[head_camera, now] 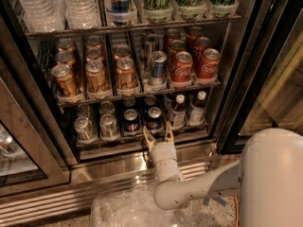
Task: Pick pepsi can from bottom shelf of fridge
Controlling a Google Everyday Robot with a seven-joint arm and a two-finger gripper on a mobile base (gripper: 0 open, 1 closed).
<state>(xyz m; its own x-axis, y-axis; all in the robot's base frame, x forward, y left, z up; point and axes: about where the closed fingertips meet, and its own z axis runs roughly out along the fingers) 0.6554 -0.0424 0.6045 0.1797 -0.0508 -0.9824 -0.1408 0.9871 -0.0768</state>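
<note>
The fridge stands open in front of me. Its bottom shelf is a dark wire rack with a low front rail. Two dark-blue pepsi cans stand at its front, one to the right of the other, with more behind them. My gripper is open and empty at the front rail, just below and in front of the right-hand pepsi can. Its tan fingers point up into the shelf, apart from the can.
Silver-grey cans stand left of the pepsi cans and two small bottles to the right. The rack above holds gold cans, a slim blue-silver can and red cans. Black door frame at right. Crumpled clear plastic lies on the floor.
</note>
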